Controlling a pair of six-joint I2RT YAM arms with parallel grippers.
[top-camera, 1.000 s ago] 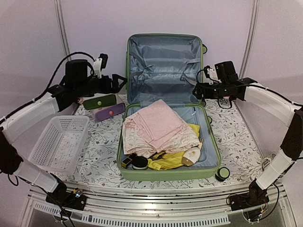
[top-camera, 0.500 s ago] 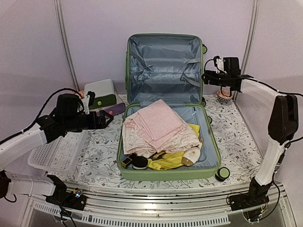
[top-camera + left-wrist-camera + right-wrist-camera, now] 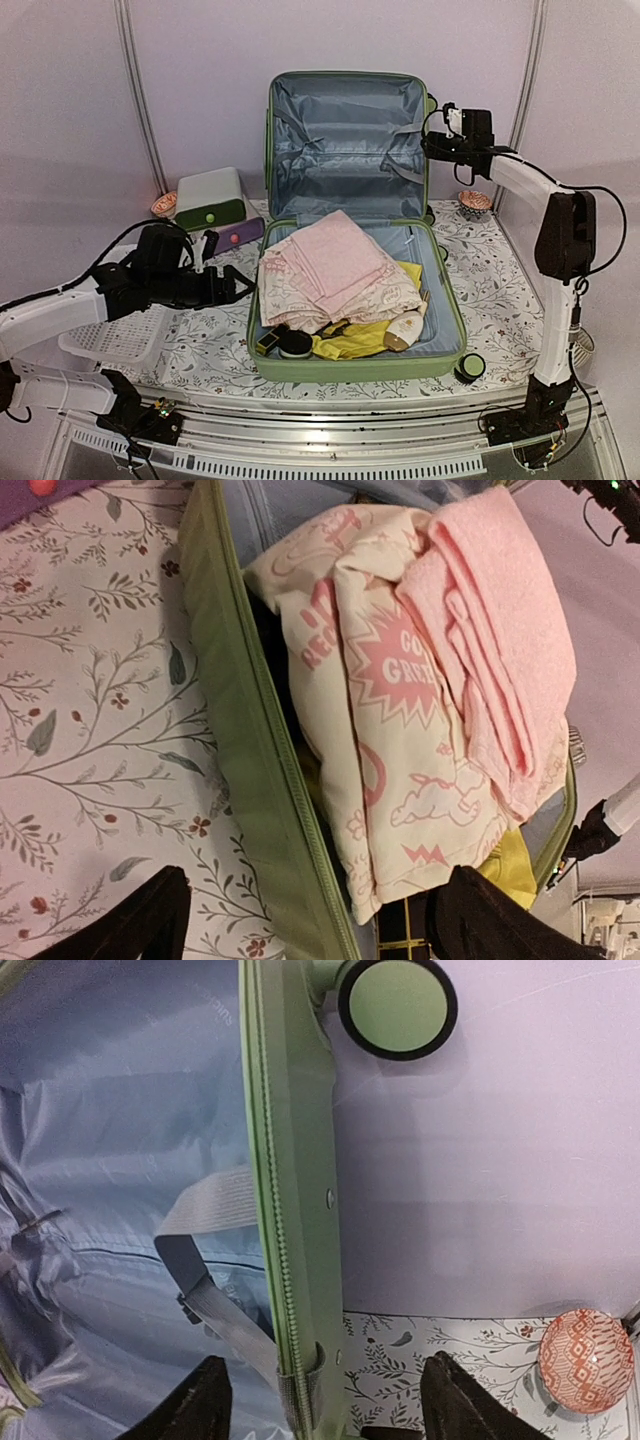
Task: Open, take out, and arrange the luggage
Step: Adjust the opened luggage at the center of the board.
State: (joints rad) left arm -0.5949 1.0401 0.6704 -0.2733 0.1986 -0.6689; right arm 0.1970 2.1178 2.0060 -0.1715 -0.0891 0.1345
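Note:
The light-green luggage lies open mid-table, its lid upright with grey-blue lining. Folded pink cloths, a yellow cloth, a black round item and a cream bottle lie inside. My left gripper is open and empty, level with the luggage's left wall; its view shows its jaws on either side of the green rim, with a printed cream cloth and a pink towel beyond. My right gripper is open, its jaws astride the lid's right edge in the right wrist view, apart from it.
A white basket sits front left under my left arm. A white-and-green drawer box and a purple item stand back left. Small patterned bowls sit back left and back right. A green round cap lies by the front right corner.
My left arm has swung from the back left, forward and down to the luggage's left wall. My right arm has risen and moved back to the lid's right edge.

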